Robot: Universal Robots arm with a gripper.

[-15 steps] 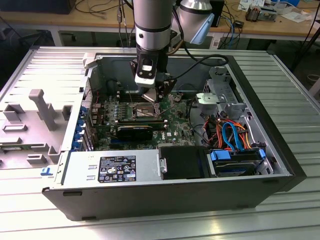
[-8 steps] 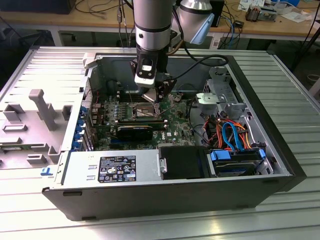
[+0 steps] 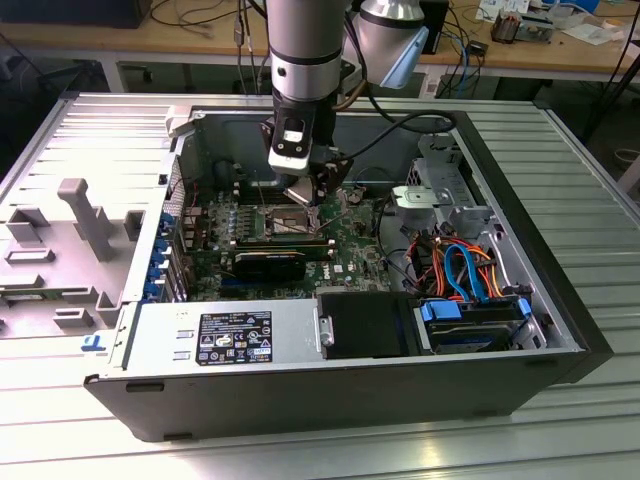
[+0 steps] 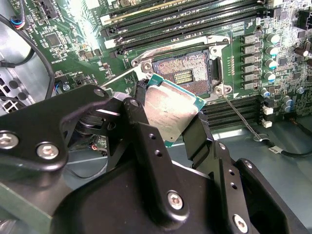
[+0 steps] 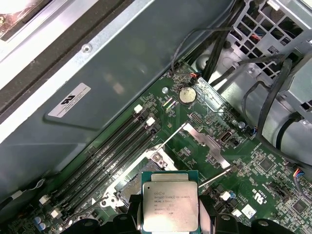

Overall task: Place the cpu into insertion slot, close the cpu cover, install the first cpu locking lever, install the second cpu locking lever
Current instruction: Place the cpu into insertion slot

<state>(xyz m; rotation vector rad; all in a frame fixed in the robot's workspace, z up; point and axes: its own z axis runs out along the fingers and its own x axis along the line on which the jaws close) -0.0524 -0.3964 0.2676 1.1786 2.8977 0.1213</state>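
Gripper (image 4: 168,111) clamped on cpu (image 5: 169,205) edges | arm (image 3: 305,40) vertical at exterior view's upper centre, wrist lowered into computer case (image 3: 350,400) | insertion slot (image 4: 181,73) uncovered, just beside cpu

Black computer case (image 3: 330,400) on ribbed metal desk (image 3: 585,160). Grey robot arm (image 3: 305,40) in from 12 o'clock; claw (image 3: 308,195) hangs over green motherboard (image 3: 350,255). Silver power-supply box (image 3: 230,335) at 6 o'clock.

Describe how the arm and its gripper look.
The arm is a silver-grey cylinder with a black band; a black cable loops beside it. The gripper is black metal: angular linked fingers fastened with silver screws.
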